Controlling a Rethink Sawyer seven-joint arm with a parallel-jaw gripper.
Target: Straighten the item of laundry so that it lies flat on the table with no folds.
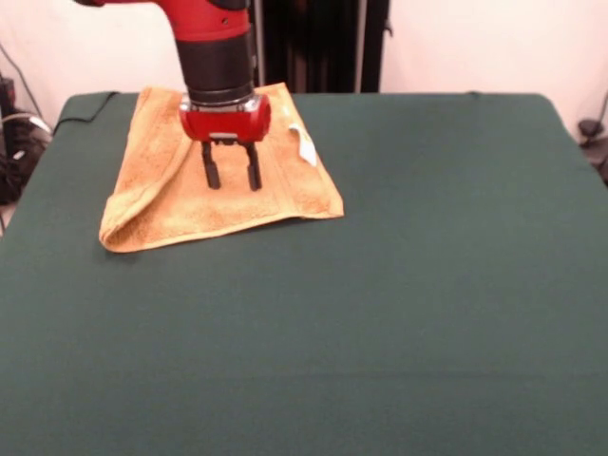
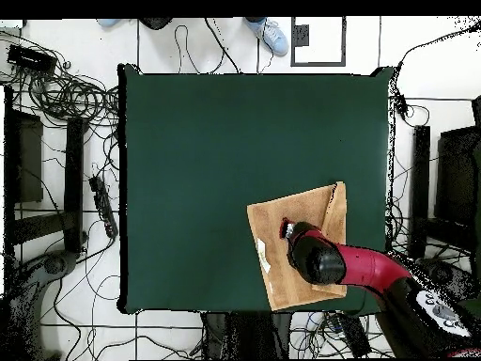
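Towel (image 1: 171, 190) lies folded near green table's (image 1: 380, 304) corner, white wall behind.

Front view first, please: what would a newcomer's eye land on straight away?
The golden-orange towel stands out against the dark green table, lying near a far corner with one side folded over. The red and black arm comes down over it, its hand open with both fingers at the towel's middle. A white tag shows at one edge.
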